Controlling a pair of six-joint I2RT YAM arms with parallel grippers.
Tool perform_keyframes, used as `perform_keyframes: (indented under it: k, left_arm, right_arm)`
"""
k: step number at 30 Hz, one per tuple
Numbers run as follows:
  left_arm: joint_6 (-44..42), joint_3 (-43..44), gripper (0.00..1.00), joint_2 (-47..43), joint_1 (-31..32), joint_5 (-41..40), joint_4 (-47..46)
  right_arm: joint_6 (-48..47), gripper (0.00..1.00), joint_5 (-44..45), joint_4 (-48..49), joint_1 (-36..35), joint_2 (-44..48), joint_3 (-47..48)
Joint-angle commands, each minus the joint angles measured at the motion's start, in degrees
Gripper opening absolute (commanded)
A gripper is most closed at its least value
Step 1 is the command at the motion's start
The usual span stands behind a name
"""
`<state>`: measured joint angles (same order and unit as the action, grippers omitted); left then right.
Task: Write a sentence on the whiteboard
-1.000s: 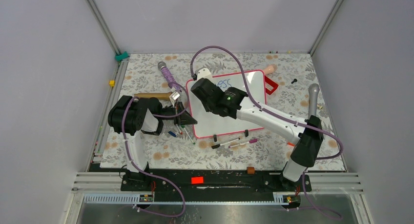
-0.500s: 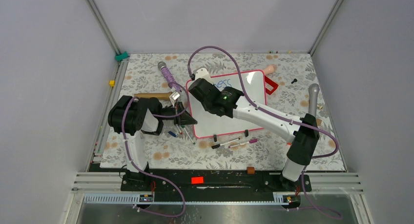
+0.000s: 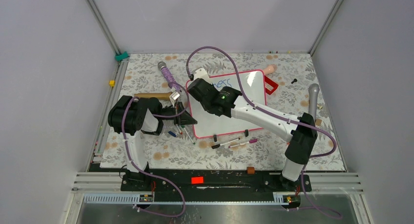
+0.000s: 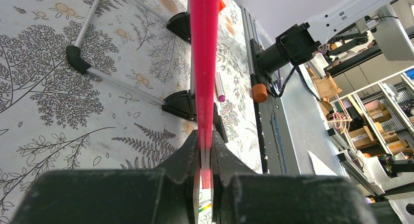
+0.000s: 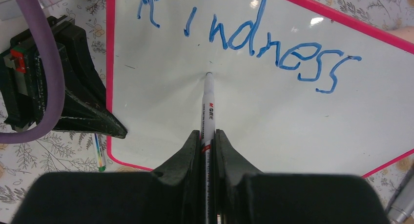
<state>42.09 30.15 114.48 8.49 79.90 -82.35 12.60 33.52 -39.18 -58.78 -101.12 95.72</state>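
The whiteboard (image 3: 251, 90) stands tilted on the flowered table, white with a pink rim. The blue word "Kindness" (image 5: 254, 43) runs along its top. My right gripper (image 5: 208, 133) is shut on a white marker (image 5: 209, 104). The marker's tip is at the board's surface just below the letters "in", near the left end. In the top view this gripper (image 3: 196, 86) hangs over the board's upper left corner. My left gripper (image 4: 205, 141) is shut on the board's pink rim (image 4: 204, 63) at its left edge (image 3: 188, 119).
Loose markers (image 3: 234, 142) lie just in front of the board, and pens (image 3: 179, 131) by its lower left corner. A purple-handled tool (image 3: 168, 76) and a wooden stick (image 3: 149, 95) lie to the left. A red object (image 3: 272, 85) and a grey cylinder (image 3: 313, 99) are on the right.
My right arm has slid leftward over the board with the marker, uncovering more of the written word. The left arm and the board have stayed put.
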Motion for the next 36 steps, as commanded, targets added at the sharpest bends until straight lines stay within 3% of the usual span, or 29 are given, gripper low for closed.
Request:
perform_keyframes:
  k: [1,36]
  left_arm:
    - [-2.3,-0.8,0.02,-1.0,-0.3,1.3,-2.2]
    - [-2.3,-0.9,0.02,-1.1,-0.3,1.3,-2.2]
  right_arm:
    - [-0.6,0.00,-0.9,0.3,-0.3,-1.0,2.3]
    - [0.3,0.00,-2.8,-3.5,-0.3,2.1,-1.8]
